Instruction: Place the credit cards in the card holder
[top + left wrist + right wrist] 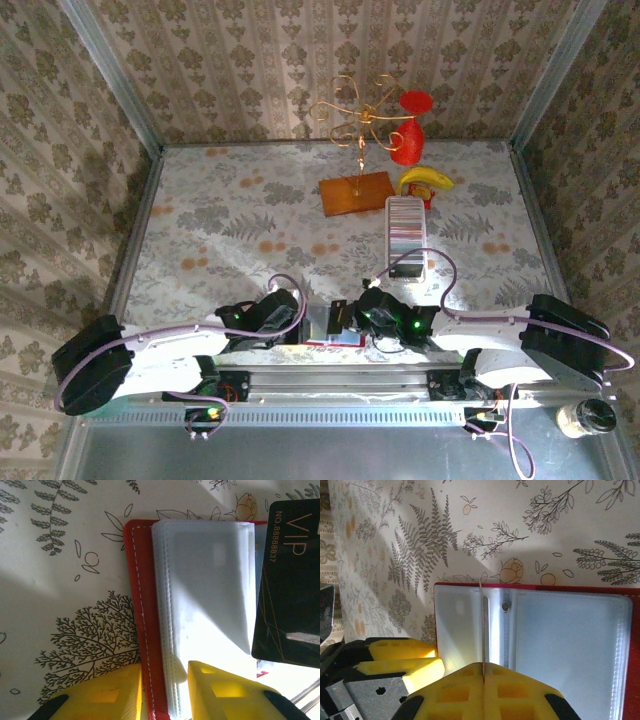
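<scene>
Right tool (483,669) clamps credit card (481,622) over card holder (570,640); left tool (165,682) astride holder edge, grip unclear.

I am operating inside a robot test cell, a lab enclosure dressed to resemble a home. Evidence:
- Wallpaper panels (300,60) close the left, far and right sides, set between bare aluminium posts (108,70).
- The table (200,230) wears a floral printed cover.
- The left arm (160,350) and right arm (490,330) are bolted to a metal rail (330,382) at its near edge.
- Exposed cables (452,280) loop above it.
</scene>
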Available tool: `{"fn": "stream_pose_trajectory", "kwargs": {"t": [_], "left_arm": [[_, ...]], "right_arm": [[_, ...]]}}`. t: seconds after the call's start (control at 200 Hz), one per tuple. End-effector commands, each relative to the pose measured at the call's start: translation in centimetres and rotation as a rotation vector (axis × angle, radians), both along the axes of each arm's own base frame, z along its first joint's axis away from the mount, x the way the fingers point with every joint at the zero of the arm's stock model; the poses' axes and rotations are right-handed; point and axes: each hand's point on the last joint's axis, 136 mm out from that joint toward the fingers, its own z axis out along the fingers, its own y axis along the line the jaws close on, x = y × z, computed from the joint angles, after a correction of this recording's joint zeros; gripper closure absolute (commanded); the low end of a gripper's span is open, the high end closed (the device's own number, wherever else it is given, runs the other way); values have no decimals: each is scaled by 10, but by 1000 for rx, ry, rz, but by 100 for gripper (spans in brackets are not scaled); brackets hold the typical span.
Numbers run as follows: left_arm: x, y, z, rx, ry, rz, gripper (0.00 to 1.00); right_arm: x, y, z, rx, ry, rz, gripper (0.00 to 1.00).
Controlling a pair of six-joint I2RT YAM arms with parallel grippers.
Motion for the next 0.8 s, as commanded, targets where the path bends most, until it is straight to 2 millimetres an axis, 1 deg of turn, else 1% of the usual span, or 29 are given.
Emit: {"fn": "stream_pose_trajectory", "kwargs": {"t": [0.0,0.125,0.225,0.325,0.795], "left_arm": [[-3,6,-8,21,7,12,71],[-3,6,-8,21,8,12,71],[-3,5,-8,20,8,13,71],[-4,5,-8,20,8,13,71],[-4,5,-10,20,8,12,72]], "right_arm": [[6,2,7,23,-26,-39,100],[5,1,4,17,-23,-40,100],[3,-5,-2,-8,-11,-47,100],[3,-8,-4,-11,-8,-56,100],[-1,-12,-9,-22,3,-53,100]]}}
